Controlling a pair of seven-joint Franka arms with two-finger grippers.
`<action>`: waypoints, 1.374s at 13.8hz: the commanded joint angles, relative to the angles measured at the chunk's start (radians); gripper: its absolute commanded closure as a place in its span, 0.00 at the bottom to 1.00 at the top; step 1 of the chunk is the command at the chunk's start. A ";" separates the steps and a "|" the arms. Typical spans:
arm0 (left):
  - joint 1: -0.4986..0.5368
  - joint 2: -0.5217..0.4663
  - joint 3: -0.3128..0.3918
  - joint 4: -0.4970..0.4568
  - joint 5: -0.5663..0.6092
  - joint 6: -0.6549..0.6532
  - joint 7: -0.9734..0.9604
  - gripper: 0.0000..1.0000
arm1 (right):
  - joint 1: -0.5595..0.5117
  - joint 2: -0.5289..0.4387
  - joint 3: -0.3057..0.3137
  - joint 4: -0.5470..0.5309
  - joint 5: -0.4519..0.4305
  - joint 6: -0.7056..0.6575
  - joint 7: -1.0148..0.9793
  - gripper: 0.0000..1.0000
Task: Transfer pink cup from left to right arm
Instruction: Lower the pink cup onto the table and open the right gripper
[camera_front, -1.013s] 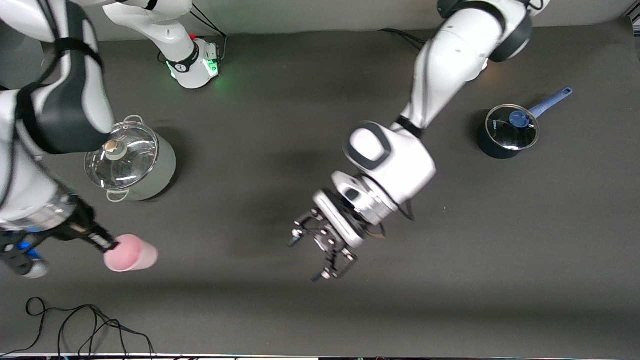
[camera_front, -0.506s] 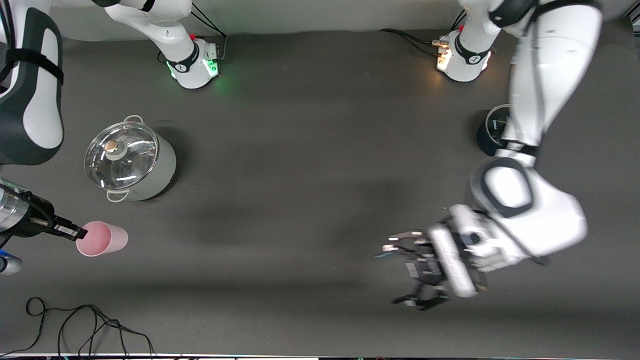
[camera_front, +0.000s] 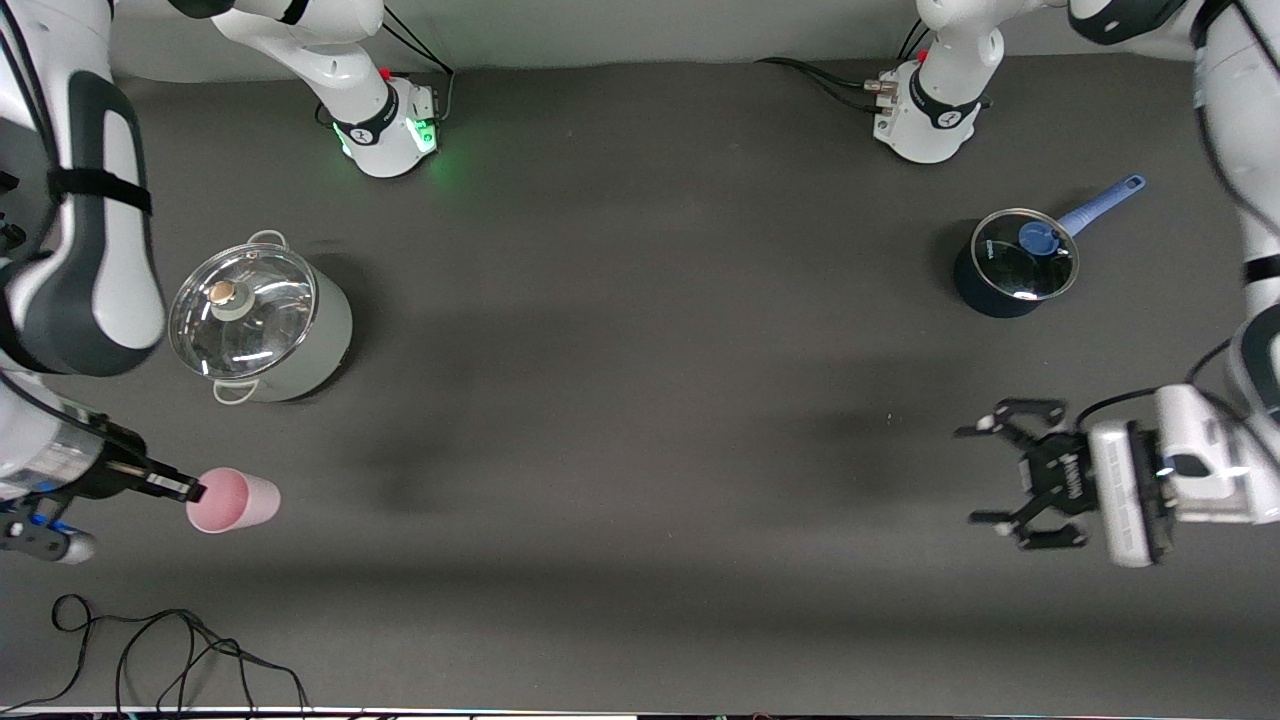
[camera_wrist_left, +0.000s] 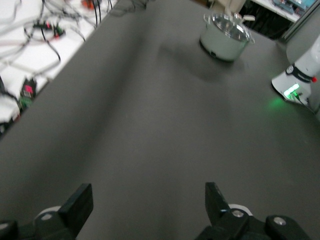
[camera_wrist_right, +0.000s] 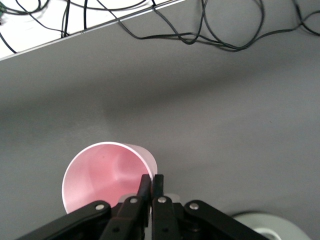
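Dark table (camera_front: 640, 420) | right gripper (camera_front: 196, 491) fingers pinch pink cup (camera_front: 232, 500) rim (airborne) | left gripper (camera_front: 985, 475) fingers wide

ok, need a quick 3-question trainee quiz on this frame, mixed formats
1. True or false: the left claw is shut on the pink cup.
2. Which claw holds the cup by its rim? A) left B) right C) neither
3. Fill in: the pot nearest the cup is the steel pot with a glass ____.

Key:
1. False. The left claw is open and empty, over bare table toward the left arm's end, with the blue saucepan farther from the front camera.
2. B. The right claw is shut on the cup's rim, toward the right arm's end of the table.
3. lid
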 joint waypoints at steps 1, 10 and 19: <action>0.022 -0.048 -0.001 0.018 0.126 -0.130 -0.110 0.00 | -0.006 -0.035 -0.002 -0.144 0.019 0.125 -0.055 1.00; 0.019 -0.177 0.031 0.107 0.517 -0.316 -0.494 0.00 | -0.001 0.058 -0.002 -0.361 0.015 0.390 -0.108 1.00; -0.030 -0.255 0.013 0.095 0.666 -0.488 -1.102 0.00 | -0.009 0.078 0.000 -0.347 0.010 0.430 -0.120 0.00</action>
